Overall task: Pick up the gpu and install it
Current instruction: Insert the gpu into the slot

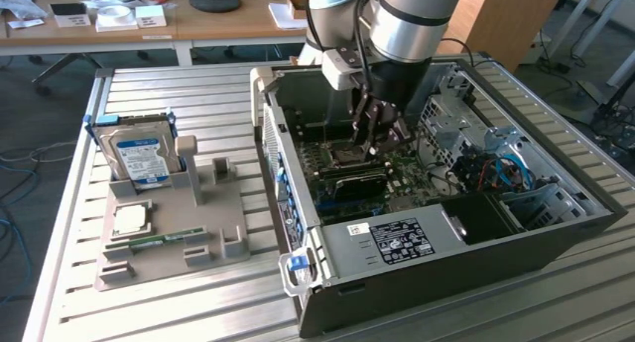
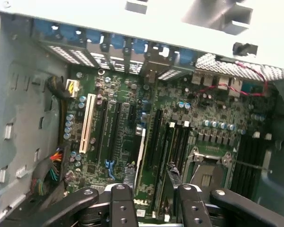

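Note:
My gripper (image 1: pixel 382 137) is down inside the open PC case (image 1: pixel 436 242), just above the motherboard (image 2: pixel 118 118). In the wrist view its two black fingers (image 2: pixel 123 203) stand well apart, so the gripper (image 2: pixel 155 201) is open. The gpu (image 2: pixel 140 158) appears there as a thin card seen edge-on, standing upright along an expansion slot, with its near end between the fingers. In the exterior view the gpu (image 1: pixel 355 186) is a dark rectangle on the board, just in front of the gripper. I cannot tell whether the fingers touch it.
A grey parts holder (image 1: pixel 223 234) at the exterior view's left carries a blue-labelled hard drive (image 1: pixel 139 152), a CPU (image 1: pixel 131 219) and a green RAM stick (image 1: pixel 159 240). Case walls, drive cages and blue cables (image 1: pixel 506 171) hem in the arm. The CPU socket (image 2: pixel 210 172) lies beside the gripper.

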Available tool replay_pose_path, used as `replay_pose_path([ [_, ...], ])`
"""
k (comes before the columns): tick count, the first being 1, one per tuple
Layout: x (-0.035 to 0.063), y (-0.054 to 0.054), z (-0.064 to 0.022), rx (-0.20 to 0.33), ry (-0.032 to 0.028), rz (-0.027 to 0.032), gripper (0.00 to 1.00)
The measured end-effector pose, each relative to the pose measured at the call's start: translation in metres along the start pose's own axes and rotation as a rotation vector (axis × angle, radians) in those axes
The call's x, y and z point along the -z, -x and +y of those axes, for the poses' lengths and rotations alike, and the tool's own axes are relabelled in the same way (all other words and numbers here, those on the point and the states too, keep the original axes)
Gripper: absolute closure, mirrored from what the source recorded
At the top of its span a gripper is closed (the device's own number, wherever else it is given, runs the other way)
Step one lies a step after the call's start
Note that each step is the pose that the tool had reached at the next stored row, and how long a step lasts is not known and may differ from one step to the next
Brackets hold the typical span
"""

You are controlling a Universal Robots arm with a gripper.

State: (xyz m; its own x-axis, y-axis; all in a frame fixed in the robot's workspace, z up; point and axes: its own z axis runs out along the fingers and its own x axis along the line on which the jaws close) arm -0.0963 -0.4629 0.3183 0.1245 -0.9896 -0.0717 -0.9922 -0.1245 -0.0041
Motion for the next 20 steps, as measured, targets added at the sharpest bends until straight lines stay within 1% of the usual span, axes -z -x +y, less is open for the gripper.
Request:
replay_pose_path([
  [10,-0.0008,0.0001,0.0009,-0.15,-0.0107,0.0007,0.6],
  [16,-0.0009,0.0001,0.0011,-0.154,-0.0111,0.0006,0.6],
  [20,-0.001,0.0016,0.0057,-0.155,-0.0111,0.0007,0.6],
])
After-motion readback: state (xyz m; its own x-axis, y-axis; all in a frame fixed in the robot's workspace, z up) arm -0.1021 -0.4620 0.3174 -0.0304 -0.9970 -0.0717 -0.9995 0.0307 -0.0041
